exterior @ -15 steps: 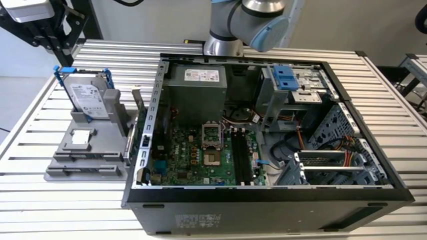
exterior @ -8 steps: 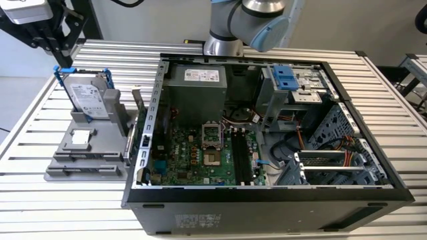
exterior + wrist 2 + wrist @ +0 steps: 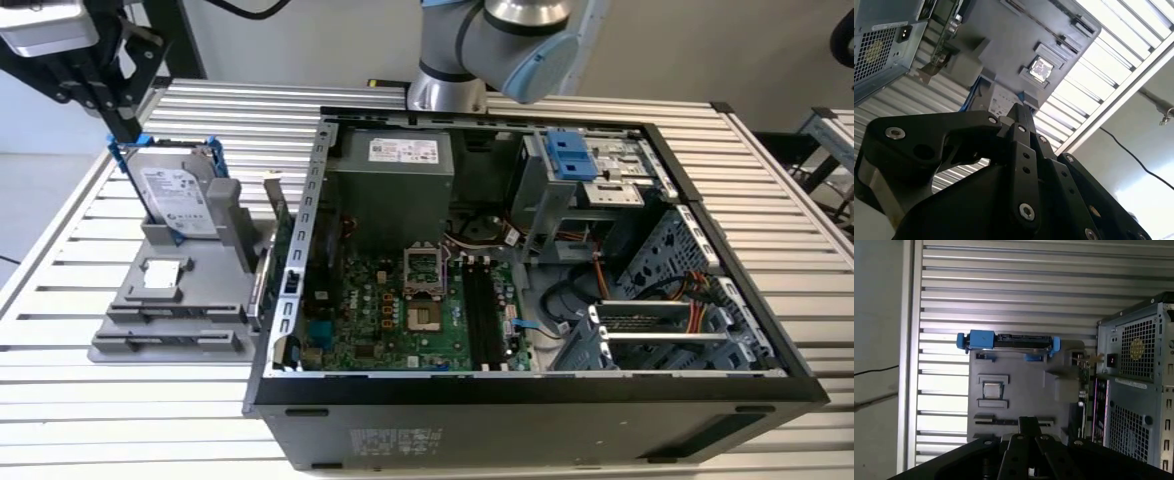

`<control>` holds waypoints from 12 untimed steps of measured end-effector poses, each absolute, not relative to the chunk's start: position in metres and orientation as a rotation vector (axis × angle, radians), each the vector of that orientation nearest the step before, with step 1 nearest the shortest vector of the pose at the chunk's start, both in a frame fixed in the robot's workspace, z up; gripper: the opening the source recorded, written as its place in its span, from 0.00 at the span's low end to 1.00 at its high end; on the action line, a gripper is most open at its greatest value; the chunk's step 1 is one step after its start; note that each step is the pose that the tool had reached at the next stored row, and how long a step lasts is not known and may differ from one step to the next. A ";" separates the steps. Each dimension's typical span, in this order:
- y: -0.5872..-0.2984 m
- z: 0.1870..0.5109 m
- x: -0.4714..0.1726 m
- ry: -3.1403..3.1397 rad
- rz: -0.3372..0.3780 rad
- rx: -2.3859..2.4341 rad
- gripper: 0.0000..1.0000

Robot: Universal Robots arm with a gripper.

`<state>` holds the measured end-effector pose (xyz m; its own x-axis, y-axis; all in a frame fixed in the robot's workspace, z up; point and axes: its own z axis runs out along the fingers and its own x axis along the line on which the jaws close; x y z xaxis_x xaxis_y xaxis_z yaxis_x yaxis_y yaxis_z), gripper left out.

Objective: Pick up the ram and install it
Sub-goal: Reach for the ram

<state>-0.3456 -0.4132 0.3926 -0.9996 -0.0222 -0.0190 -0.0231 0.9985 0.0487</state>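
Observation:
My gripper (image 3: 127, 128) hangs at the exterior view's upper left, above the grey holder (image 3: 160, 300) beside the computer case. Its black fingers are pressed together with nothing seen between them in both wrist views (image 3: 1021, 109) (image 3: 1029, 422). A long dark slot (image 3: 999, 421) runs across the holder's front step; I cannot tell whether the ram lies in it. The black memory slots (image 3: 487, 310) run lengthways on the green motherboard (image 3: 387, 320) inside the open case.
A silver hard drive in a blue frame (image 3: 180, 195) stands upright at the holder's back, just under my fingertips. A card with a metal bracket (image 3: 276, 225) stands between holder and case wall. The arm's base (image 3: 447, 90) rises behind the case. The slatted table (image 3: 120, 420) surrounds everything.

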 end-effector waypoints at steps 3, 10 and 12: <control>-0.417 0.393 -0.346 3.122 0.076 -0.036 0.00; -0.428 0.393 -0.346 3.122 0.077 -0.035 0.00; -0.430 0.393 -0.346 3.122 0.077 -0.036 0.00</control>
<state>-0.3456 -0.4303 0.3926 -0.9996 -0.0223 -0.0190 -0.0232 0.9985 0.0488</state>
